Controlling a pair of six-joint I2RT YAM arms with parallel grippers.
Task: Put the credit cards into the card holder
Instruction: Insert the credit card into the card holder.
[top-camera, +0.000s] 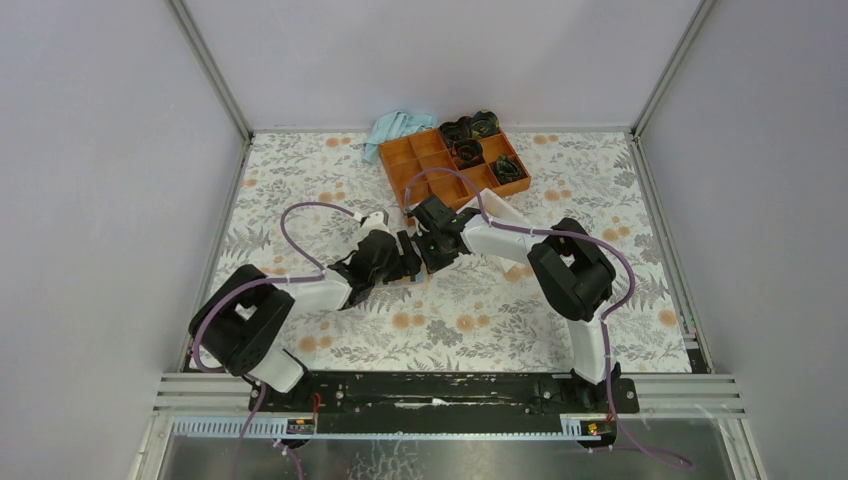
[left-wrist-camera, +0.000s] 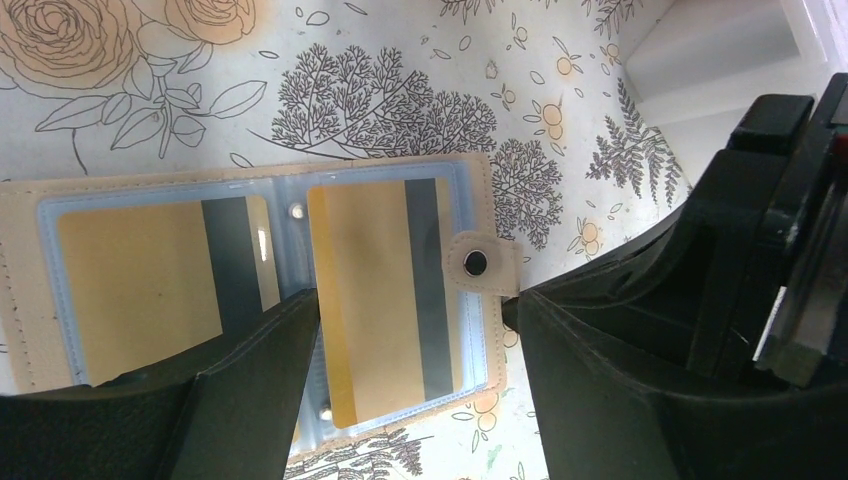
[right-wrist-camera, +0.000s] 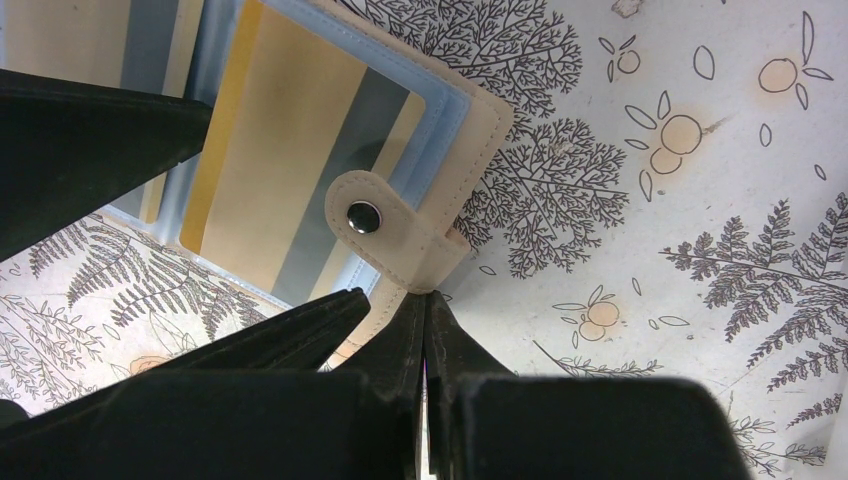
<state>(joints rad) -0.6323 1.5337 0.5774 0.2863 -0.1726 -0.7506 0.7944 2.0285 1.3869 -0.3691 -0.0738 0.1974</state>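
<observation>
The tan card holder (left-wrist-camera: 20, 290) lies open on the floral table. Two gold cards with a dark stripe sit in its clear sleeves, one on the left (left-wrist-camera: 130, 290) and one on the right (left-wrist-camera: 370, 300). My left gripper (left-wrist-camera: 410, 340) is open, its fingers either side of the right half. My right gripper (right-wrist-camera: 425, 300) is shut on the base of the holder's snap tab (right-wrist-camera: 375, 225), next to the right card (right-wrist-camera: 270, 180). In the top view both grippers (top-camera: 405, 258) (top-camera: 428, 250) meet mid-table and hide the holder. No loose light blue card shows.
An orange compartment tray (top-camera: 415, 160) with dark items in its far cells stands at the back, just behind the right arm. A light blue cloth (top-camera: 398, 128) lies at its left. Grey walls enclose the table on three sides.
</observation>
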